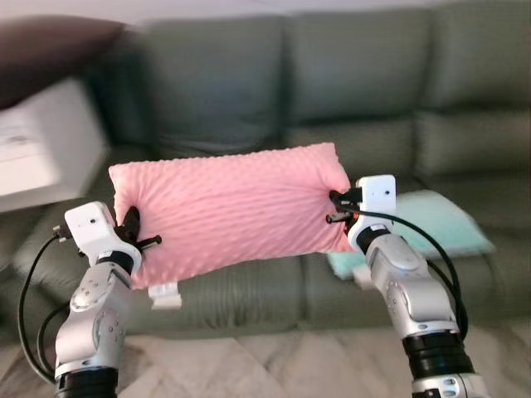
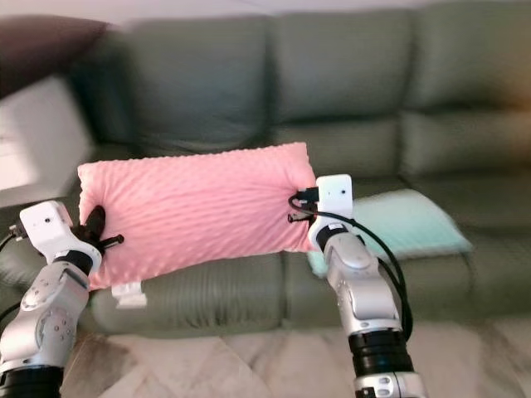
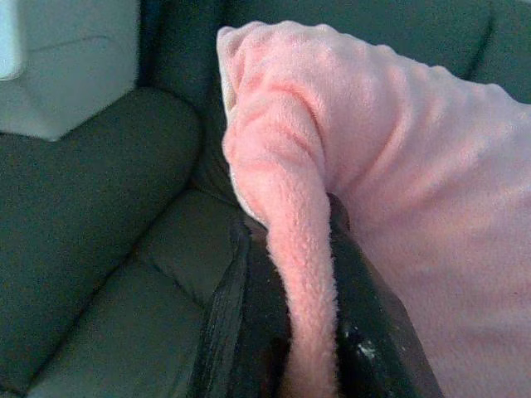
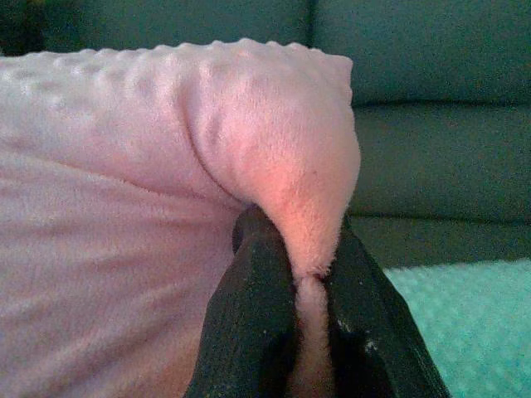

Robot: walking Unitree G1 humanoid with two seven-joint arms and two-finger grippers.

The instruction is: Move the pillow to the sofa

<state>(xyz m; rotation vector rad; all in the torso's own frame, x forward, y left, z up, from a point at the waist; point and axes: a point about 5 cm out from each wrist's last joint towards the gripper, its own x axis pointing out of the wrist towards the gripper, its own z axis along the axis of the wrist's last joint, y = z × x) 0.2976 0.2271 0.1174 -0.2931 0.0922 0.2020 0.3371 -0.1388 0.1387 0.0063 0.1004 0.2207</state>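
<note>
A pink dimpled pillow hangs in the air in front of a grey-green sofa, held stretched between both arms. My left gripper is shut on the pillow's left edge, and the left wrist view shows a fold of pink fabric pinched between the black fingers. My right gripper is shut on the pillow's right edge; in the right wrist view the pink corner is clamped between the fingers. The pillow is still short of the sofa seat.
A pale green cushion lies on the sofa seat to the right. A white cabinet stands at the left beside the sofa arm. A white tag dangles under the pillow. Tiled floor lies below.
</note>
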